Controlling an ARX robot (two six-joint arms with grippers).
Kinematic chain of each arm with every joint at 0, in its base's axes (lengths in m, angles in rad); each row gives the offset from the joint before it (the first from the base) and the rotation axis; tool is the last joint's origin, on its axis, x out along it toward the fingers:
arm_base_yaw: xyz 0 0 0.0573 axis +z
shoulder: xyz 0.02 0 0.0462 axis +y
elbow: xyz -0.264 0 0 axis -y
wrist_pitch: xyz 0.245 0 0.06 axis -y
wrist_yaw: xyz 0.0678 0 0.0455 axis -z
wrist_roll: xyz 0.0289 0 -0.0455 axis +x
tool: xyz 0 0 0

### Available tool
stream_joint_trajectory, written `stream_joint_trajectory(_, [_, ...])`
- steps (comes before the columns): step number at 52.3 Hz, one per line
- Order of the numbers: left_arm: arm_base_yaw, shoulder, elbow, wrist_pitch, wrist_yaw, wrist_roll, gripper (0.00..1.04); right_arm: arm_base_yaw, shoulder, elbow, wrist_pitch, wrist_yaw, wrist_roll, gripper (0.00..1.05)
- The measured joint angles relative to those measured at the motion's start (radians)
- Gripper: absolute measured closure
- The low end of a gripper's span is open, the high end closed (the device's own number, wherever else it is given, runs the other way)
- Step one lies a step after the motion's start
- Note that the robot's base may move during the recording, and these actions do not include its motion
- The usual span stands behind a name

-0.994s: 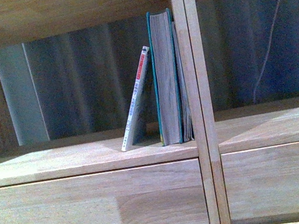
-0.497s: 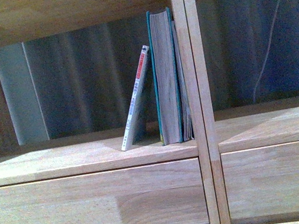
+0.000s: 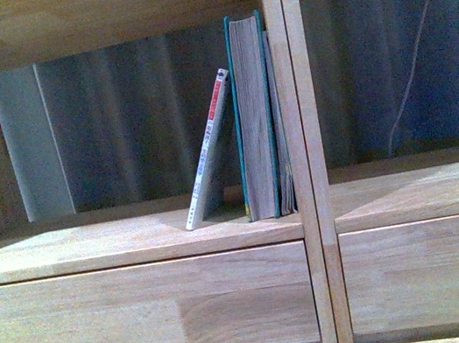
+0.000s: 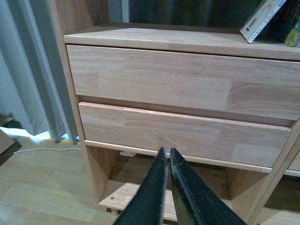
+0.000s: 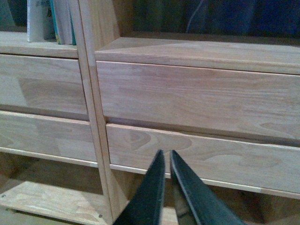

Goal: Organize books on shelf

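The shelf (image 3: 135,241) is light natural wood with a central vertical divider (image 3: 308,158) and drawer fronts (image 3: 139,316) below its open compartments. In the left compartment, a teal book (image 3: 254,118) stands upright against the divider. A thin white paperback (image 3: 208,153) leans rightward, its top touching the teal book.

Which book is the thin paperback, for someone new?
Find the shelf's central divider; the books stand just left of it. The thin white paperback is the outermost one, tilted against the upright teal book, shorter, with a red-and-white spine.
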Motion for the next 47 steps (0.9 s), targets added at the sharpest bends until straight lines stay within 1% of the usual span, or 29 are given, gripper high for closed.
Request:
stream_joint_trajectory(2, [0.0,0.0,0.0,0.0,0.0,0.0,0.76,0.0,0.0,0.0,0.0,0.0,0.0,0.78])
stream_joint_trajectory(3, [0.0,0.0,0.0,0.0,0.0,0.0,0.75,0.0,0.0,0.0,0.0,0.0,0.0,0.76])
stream_joint_trajectory(9, [0.0,0.0,0.0,0.0,0.0,0.0,0.53,0.0,0.0,0.0,0.0,0.0,0.0,0.55])
stream_joint_trajectory(18, [0.0,0.0,0.0,0.0,0.0,0.0,0.1,0.0,0.0,0.0,0.0,0.0,0.0,0.13])
stream_joint_trajectory(19, [0.0,0.0,0.0,0.0,0.0,0.0,0.07,0.0,0.0,0.0,0.0,0.0,0.0,0.1])
stream_joint_trajectory(21, [0.0,0.0,0.0,0.0,0.0,0.001,0.07,0.0,0.0,0.0,0.0,0.0,0.002,0.06])
stream_joint_trajectory(24, [0.0,0.0,0.0,0.0,0.0,0.001,0.08,0.0,0.0,0.0,0.0,0.0,0.002,0.07])
stream_joint_trajectory(47, [0.0,0.0,0.0,0.0,0.0,0.001,0.07,0.0,0.0,0.0,0.0,0.0,0.002,0.07])
